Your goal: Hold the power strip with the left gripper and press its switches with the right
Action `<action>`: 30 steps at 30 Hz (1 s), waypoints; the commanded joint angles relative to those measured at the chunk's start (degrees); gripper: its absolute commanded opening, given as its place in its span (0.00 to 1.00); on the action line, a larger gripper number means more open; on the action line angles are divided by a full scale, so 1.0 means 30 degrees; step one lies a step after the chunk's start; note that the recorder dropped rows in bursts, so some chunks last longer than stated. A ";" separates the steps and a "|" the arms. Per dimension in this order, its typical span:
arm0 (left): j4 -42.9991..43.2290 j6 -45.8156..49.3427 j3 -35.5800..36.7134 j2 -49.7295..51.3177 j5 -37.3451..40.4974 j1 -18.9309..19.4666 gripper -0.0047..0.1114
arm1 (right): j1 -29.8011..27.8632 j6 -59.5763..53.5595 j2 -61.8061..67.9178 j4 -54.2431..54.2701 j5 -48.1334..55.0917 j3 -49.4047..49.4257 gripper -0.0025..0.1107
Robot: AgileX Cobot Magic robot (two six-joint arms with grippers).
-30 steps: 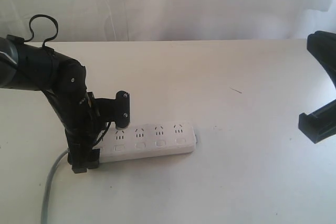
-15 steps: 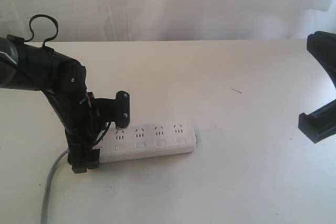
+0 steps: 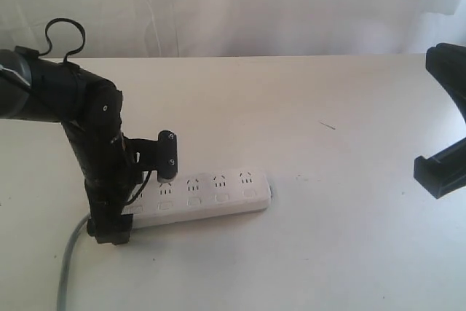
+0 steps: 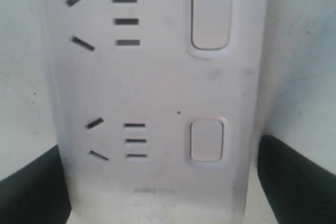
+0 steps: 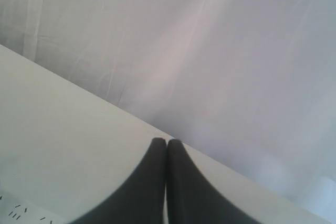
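Observation:
The white power strip (image 3: 204,196) lies flat on the table, its grey cord (image 3: 68,264) running off the left end. My left gripper (image 3: 138,193) is open and straddles that left end, one finger on the far side and one on the near side. In the left wrist view the strip (image 4: 157,77) fills the frame, with a black finger beside each long edge (image 4: 294,177). Two white switches (image 4: 210,18) (image 4: 206,139) show there. The row of switches (image 3: 194,200) runs along the strip's near side. My right gripper (image 5: 167,143) is shut and empty, far off to the right.
The white table (image 3: 328,143) carries the strip, with a white curtain behind it. Black parts of the right arm (image 3: 443,172) sit at the right edge of the exterior view. A corner of the strip (image 5: 13,213) shows in the right wrist view.
The left arm has sunk a little lower and shifted slightly left over the strip's end. The strip has nudged very slightly. The right arm has not moved.

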 commanded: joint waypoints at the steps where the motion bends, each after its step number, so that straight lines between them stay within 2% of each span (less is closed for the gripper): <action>1: 0.0193 -0.0123 0.0093 0.0493 0.2571 -0.0326 0.83 | -0.0043 0.0216 -0.0062 -0.0058 0.0108 0.0138 0.02; 8: 0.0275 -0.0346 -0.0777 -0.1406 0.3882 -0.0369 0.83 | -0.0043 0.0597 -0.0035 -0.0058 0.0108 0.0318 0.02; 21: 0.0057 -0.1095 -0.0954 -0.7152 0.4397 -0.0369 0.83 | -0.0043 0.0597 -0.0022 -0.0058 0.0032 0.0526 0.02; 30: -0.2618 -0.2222 -0.0954 -1.1532 0.4176 -0.0369 0.83 | -0.0043 0.0597 -0.0022 -0.0058 0.0110 0.0526 0.02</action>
